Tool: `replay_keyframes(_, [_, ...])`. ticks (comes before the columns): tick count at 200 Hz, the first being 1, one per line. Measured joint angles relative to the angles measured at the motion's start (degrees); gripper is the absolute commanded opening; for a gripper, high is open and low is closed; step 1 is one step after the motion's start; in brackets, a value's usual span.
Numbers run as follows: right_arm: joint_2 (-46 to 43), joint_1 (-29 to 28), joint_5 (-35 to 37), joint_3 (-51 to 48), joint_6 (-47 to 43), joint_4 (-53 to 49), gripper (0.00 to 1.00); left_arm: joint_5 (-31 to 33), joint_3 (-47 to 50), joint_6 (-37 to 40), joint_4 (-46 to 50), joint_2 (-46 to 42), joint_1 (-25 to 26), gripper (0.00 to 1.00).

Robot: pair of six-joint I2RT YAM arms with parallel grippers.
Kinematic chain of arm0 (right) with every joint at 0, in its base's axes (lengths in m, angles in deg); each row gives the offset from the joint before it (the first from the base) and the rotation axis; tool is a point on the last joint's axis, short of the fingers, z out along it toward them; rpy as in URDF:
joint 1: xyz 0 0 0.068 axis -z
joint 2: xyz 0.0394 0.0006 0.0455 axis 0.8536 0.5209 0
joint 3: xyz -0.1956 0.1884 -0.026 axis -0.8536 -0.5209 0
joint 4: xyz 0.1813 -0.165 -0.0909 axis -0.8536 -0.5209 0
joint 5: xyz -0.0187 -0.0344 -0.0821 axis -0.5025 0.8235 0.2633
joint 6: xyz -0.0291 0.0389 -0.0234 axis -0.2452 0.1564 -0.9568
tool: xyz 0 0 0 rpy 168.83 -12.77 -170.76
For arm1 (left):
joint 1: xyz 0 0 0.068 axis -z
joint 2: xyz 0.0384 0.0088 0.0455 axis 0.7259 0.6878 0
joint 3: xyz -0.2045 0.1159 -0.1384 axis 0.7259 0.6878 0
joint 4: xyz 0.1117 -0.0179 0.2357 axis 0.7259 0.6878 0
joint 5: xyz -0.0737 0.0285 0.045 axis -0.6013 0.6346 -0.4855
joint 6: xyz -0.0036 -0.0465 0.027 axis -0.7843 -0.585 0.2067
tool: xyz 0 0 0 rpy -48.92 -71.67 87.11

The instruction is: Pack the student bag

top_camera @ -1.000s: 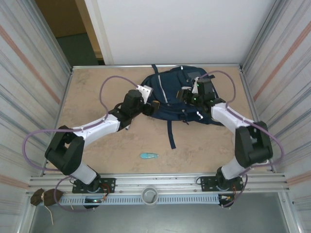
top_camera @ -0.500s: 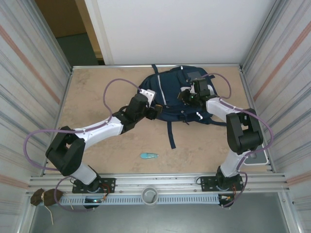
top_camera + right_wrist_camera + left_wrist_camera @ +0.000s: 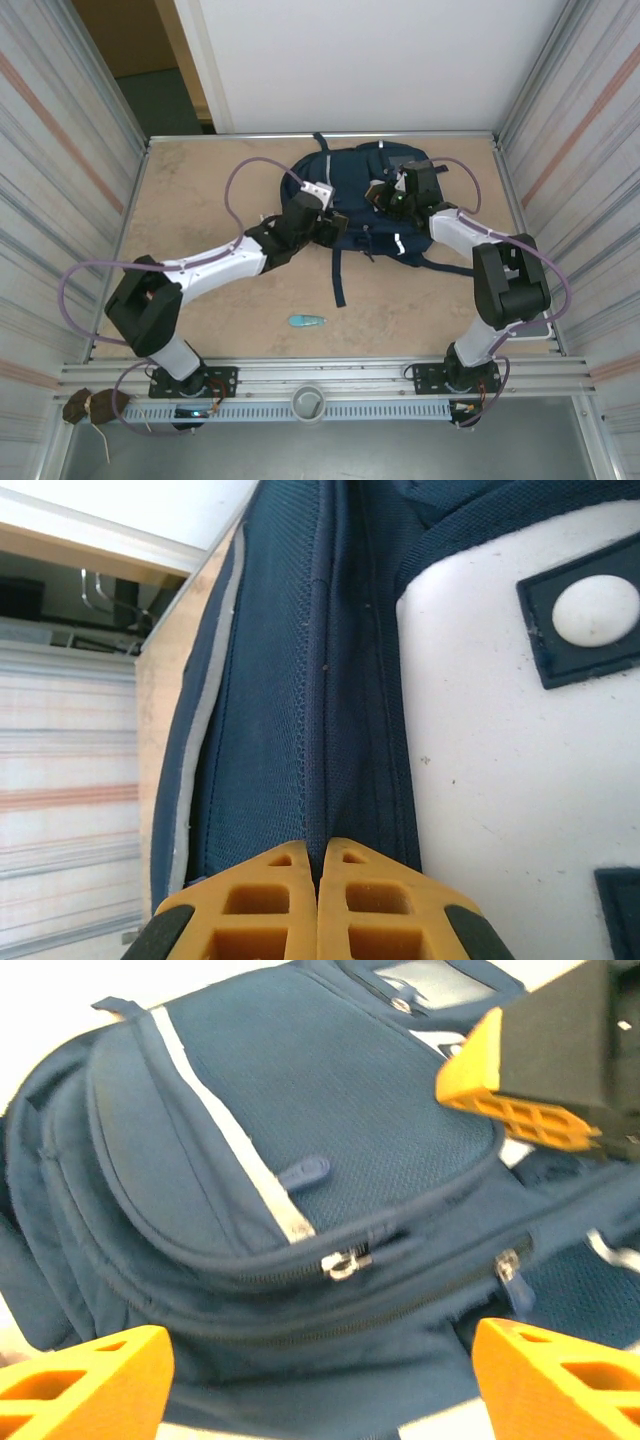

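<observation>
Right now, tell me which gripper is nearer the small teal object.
Left. The left gripper hovers open over the backpack, beyond the teal object; the right gripper pinches fabric farther back.

Tan, marbled-looking worktop [image 3: 190,190] with a little teal oblong thing [image 3: 307,321] lying by itself near the front edge, well apart from everything else. Plain white panel [image 3: 360,60] across the back and striped walls [image 3: 50,150] down both sides. Aluminium rail [image 3: 330,375] runs along the near edge, with a grey ring [image 3: 308,404] just in front of it mid-way and a couple of brown bits [image 3: 88,407] at its left end.
</observation>
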Motion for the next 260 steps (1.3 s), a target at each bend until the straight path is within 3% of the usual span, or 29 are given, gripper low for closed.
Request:
replay_keyframes(22, [-0.1,-0.4,0.0,0.0,1.7,0.6,0.00,4.3,-3.8,0.8,1.0,3.4,0.7,0.96])
replay_keyframes(84, [-0.1,-0.2,-1.3,0.0,3.7,2.2,0.00,11.0,-8.1,3.1,3.0,11.3,1.0,0.98])
replay_keyframes(119, [-0.1,0.5,-2.3,0.0,3.3,2.1,0.00,10.3,-9.3,3.0,3.0,12.5,0.1,0.84])
replay_keyframes(178, [0.0,2.6,-4.9,0.0,-0.9,1.2,0.00,6.0,-9.2,3.3,2.7,12.1,-1.2,0.52])
replay_keyframes(260, [2.2,3.7,-8.4,1.9,-4.7,-0.3,0.00,0.8,-8.8,3.7,4.0,12.1,-3.7,0.25])
